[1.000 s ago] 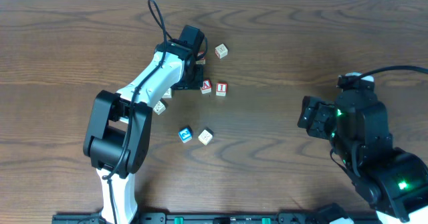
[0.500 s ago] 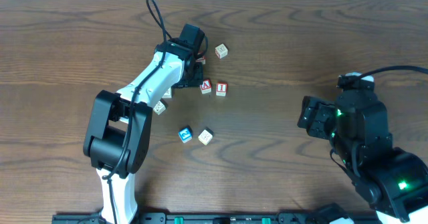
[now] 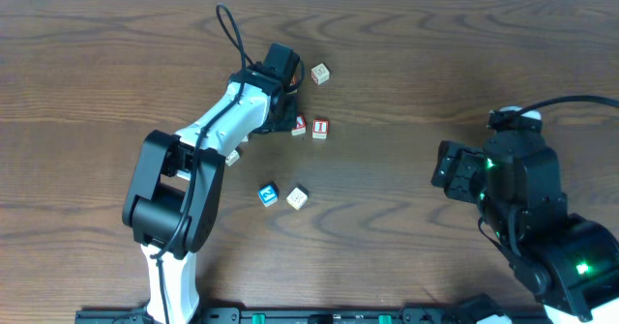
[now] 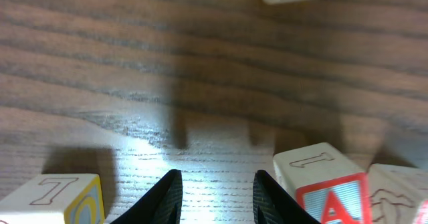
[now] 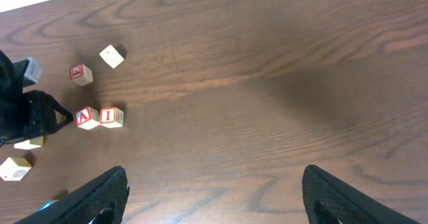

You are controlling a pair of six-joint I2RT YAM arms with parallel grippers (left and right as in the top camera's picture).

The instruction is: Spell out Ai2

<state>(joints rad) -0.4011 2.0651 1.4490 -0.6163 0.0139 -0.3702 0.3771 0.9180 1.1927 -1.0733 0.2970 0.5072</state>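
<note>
The red-bordered A cube (image 3: 299,126) and the red-bordered I cube (image 3: 320,128) lie side by side, almost touching. The blue 2 cube (image 3: 268,194) rests apart, nearer the front. My left gripper (image 3: 288,121) is low over the table just left of the A cube. In the left wrist view its jaws (image 4: 217,198) are open by a narrow gap with bare wood between them. There the A cube (image 4: 331,197) lies just outside the right finger (image 4: 275,200). My right gripper (image 5: 214,180) hovers wide open and empty at the right (image 3: 447,169).
A cream cube (image 3: 298,197) lies next to the blue one. Another cream cube (image 3: 319,73) sits farther back. A red-marked cube (image 5: 81,74) is behind the A. A yellow-edged cube (image 4: 53,198) lies left of my left fingers, and a pale cube (image 3: 230,156) shows by the left arm.
The left arm has shifted slightly to the right, towards the A cube. The cubes and the right arm have not visibly moved.
</note>
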